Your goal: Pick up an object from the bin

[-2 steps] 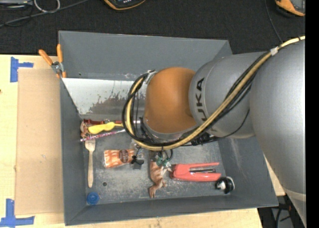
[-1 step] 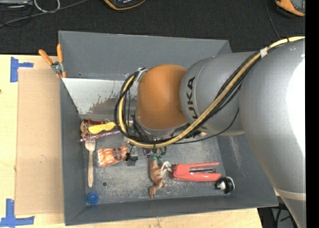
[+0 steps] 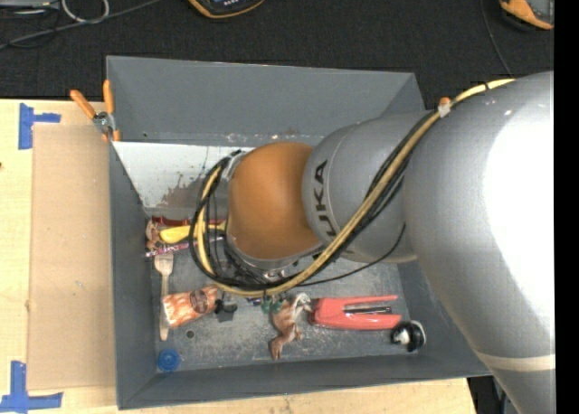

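Silver-grey arm (image 3: 470, 222), reaching in from the right and covering much of the bin. Grey metal bin (image 3: 262, 96), its floor scattered with loose items. Orange wrist cover (image 3: 267, 200), low over the middle of the floor; claw (image 3: 258, 287) beneath it, state cannot be told. Red flat tool (image 3: 357, 313), front right. Crumpled orange-brown packet (image 3: 185, 305), front left. Brown toy figure (image 3: 288, 324), front middle, nearest the claw; likeliest candidate, though nothing is seen held. Small black piece (image 3: 224, 310), also near. Blue cap (image 3: 167, 361), front left corner. Risk: the figure lies close against the red tool's end, so a grasp may catch both or nudge the figure aside.
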You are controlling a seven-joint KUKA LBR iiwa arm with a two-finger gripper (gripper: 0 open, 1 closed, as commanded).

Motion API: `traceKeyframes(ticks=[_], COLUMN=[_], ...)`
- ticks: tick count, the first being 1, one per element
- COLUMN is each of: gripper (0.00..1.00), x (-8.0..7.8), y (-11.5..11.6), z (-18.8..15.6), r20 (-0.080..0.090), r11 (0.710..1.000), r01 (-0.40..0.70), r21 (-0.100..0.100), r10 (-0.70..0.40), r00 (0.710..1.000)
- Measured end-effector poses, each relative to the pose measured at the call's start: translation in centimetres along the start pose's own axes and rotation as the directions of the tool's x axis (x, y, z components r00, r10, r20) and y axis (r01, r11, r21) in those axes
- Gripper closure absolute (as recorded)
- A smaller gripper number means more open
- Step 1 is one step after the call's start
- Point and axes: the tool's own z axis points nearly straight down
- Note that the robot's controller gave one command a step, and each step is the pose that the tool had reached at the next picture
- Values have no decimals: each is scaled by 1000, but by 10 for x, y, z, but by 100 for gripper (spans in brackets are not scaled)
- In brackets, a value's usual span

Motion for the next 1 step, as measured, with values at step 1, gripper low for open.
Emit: traceKeyframes(ticks=[1], gripper=[100], x=[3], y=[14], z=[-14], r20=[-3], r11=[995], r01=[103], r21=[-2], r10=[-103], r00=[995])
